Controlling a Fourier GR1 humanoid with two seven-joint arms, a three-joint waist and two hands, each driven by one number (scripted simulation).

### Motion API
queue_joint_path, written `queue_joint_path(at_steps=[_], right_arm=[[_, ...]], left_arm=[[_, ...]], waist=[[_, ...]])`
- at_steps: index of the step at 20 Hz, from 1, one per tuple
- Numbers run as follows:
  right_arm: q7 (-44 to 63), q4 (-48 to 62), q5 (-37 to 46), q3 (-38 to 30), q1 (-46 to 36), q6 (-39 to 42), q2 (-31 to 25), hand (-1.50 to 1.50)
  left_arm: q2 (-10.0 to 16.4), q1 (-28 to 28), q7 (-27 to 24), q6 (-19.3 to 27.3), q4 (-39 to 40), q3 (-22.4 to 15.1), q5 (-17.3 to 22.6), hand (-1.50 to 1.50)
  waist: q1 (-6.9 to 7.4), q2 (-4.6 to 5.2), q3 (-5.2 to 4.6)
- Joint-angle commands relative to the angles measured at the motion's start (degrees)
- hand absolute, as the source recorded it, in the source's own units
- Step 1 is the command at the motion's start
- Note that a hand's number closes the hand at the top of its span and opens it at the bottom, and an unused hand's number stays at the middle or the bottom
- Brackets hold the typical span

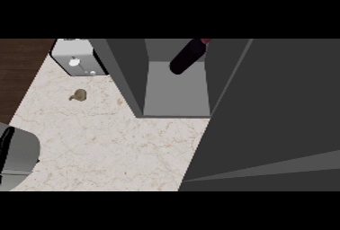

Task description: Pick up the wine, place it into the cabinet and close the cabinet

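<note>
Only a black sliver of my left hand shows, at the end of my grey forearm against the view's left edge, and I cannot tell whether my fingers there are apart or together. My right hand does not show at all. Far up and to the right of that sliver, well apart from it, the wine bottle is inside the open grey cabinet. It is dark and slanted in the view, with its red-capped neck at the top edge and its base over the cabinet's pale floor. The cabinet door, a broad dark grey panel, fills the space to the right of the opening. Between my left hand and the cabinet lies the bare marble table. On it, up from my hand, sits a small tan lump, and beyond that a white appliance just beside the cabinet's left wall.
</note>
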Motion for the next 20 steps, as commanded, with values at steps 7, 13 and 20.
queue_joint_path(at_steps=[7,13,20], right_arm=[[-1.1,7.4,8.2,13.4,-17.0,-14.3,3.7,1.50],[0.9,11.0,11.1,13.4,-25.0,-21.6,3.4,1.50],[4.7,14.3,3.2,7.7,-36.8,-27.3,3.3,1.50]], left_arm=[[1.8,-0.2,4.9,-2.5,-2.0,4.4,4.1,-1.50],[0.4,-3.7,7.2,-3.3,-0.9,4.4,5.0,-1.50],[-0.8,-5.3,7.4,-3.7,1.5,3.5,3.5,-1.50]], waist=[[0.86,0.19,0.00],[0.50,0.34,0.02],[1.69,0.58,-0.10]])
